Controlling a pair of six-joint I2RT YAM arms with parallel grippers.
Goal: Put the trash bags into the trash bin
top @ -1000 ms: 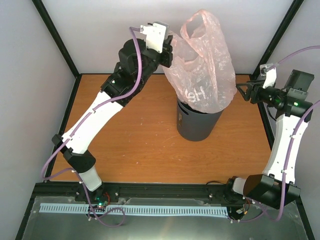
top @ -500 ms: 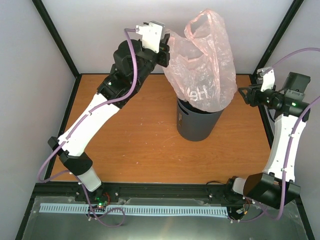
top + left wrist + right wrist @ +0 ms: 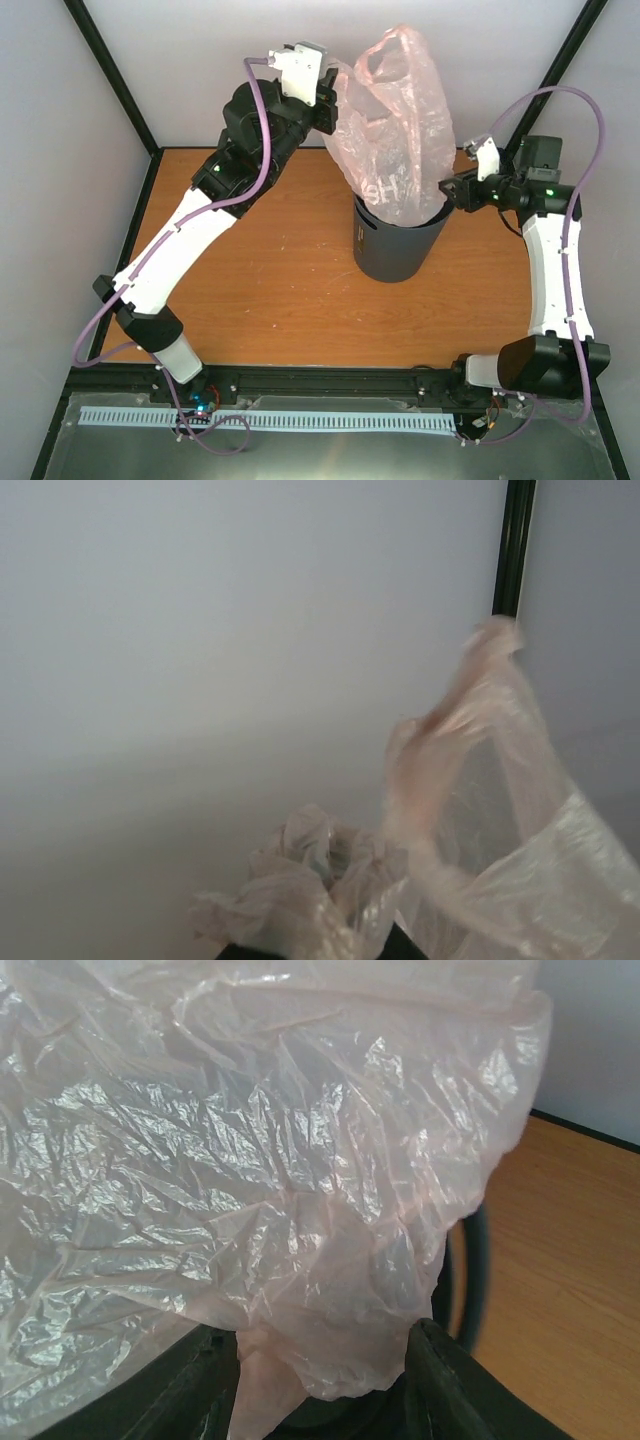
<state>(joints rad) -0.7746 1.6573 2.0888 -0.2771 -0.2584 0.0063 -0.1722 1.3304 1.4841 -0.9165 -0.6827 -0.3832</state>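
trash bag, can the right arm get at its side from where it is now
Probably yes: the right arm's fingers, open, flank the lower side of the trash bag just above the trash bin, with nothing between.

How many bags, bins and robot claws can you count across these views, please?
pink plastic bag: 1
dark grey bin: 1
claws, the left claw and the right claw: 2
Total: 4
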